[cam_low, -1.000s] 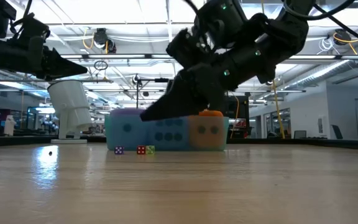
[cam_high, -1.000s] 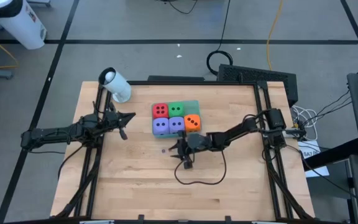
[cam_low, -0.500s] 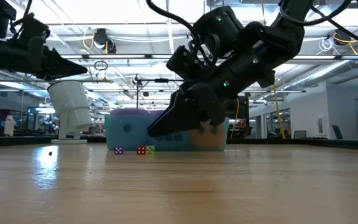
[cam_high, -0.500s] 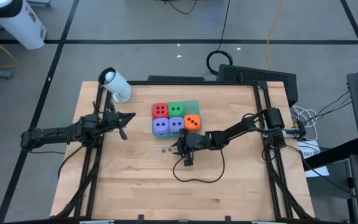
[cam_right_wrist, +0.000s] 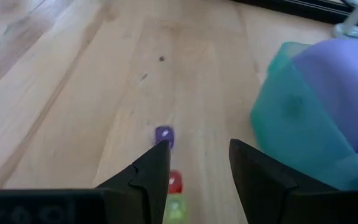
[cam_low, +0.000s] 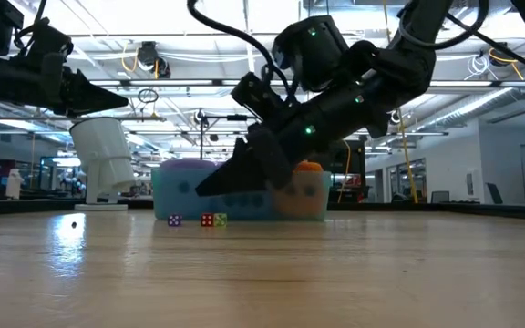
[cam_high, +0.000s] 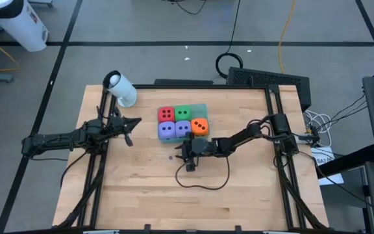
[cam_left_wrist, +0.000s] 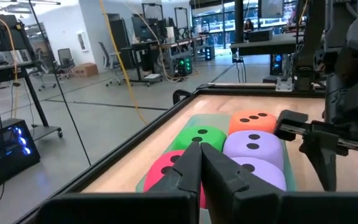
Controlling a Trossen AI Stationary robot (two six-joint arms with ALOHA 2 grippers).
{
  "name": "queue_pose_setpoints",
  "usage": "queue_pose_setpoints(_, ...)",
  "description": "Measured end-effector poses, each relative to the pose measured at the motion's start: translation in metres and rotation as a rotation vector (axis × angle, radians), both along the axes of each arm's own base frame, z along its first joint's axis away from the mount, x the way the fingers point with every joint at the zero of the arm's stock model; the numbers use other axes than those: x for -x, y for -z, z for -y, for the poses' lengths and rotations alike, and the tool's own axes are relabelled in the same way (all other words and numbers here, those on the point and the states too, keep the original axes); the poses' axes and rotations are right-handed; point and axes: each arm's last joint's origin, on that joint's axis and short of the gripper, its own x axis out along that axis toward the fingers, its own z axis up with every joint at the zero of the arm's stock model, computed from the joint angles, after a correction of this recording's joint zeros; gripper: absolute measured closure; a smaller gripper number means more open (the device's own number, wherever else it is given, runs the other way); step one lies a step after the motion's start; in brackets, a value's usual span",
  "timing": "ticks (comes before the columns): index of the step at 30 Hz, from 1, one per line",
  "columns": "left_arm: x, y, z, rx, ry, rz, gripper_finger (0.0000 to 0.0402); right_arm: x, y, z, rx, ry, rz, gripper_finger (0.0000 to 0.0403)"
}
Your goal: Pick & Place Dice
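Hovering low over the bench (cam_high: 141, 188), the right pincer (cam_right_wrist: 197, 168) has its two fingers spread with nothing between them, tilted down towards a short row of three tiny cubes (cam_right_wrist: 163, 135), purple, red and green, which lies on the bare wood just near of the teal tray (cam_high: 204, 108). The dice themselves sit packed on that tray at the far middle of the bench: the red die (cam_high: 167, 114) and the green die (cam_high: 184, 114) in the far row, the two purple-blue dice (cam_high: 167, 131) in the near row, and the orange die (cam_high: 200, 126) at the right end, all touching their neighbours. The left pincer (cam_high: 137, 121) waits clenched and empty to the left of the tray, raised off the wood. The tray dice look like foam, so they are probably light and squashy: a grip across two opposite flat faces should hold, with a gentle squeeze so that the cube does not bulge and pop out. Because they are packed tight, the orange die, whose far side is free, seems the easiest to reach first. The tiny cubes look hard and very light; I cannot tell their material, but they would likely skid or flip if a finger nudges them, so the fingers should straddle one squarely before closing.
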Motion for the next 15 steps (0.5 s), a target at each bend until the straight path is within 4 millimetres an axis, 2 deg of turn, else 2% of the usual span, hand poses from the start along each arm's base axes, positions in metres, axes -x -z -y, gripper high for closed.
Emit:
queue_pose_setpoints(7,0.0,0.001,0.0,-0.007,0.0,-0.01,0.0378,-0.002,-0.011,0.003,-0.025,0.028,0.065,0.0245)
queue_pose_setpoints(15,0.0,0.001,0.0,-0.005,0.002,-0.011,0.0378,0.01,-0.038,-0.02,0.016,-0.129,0.019,0.0245)
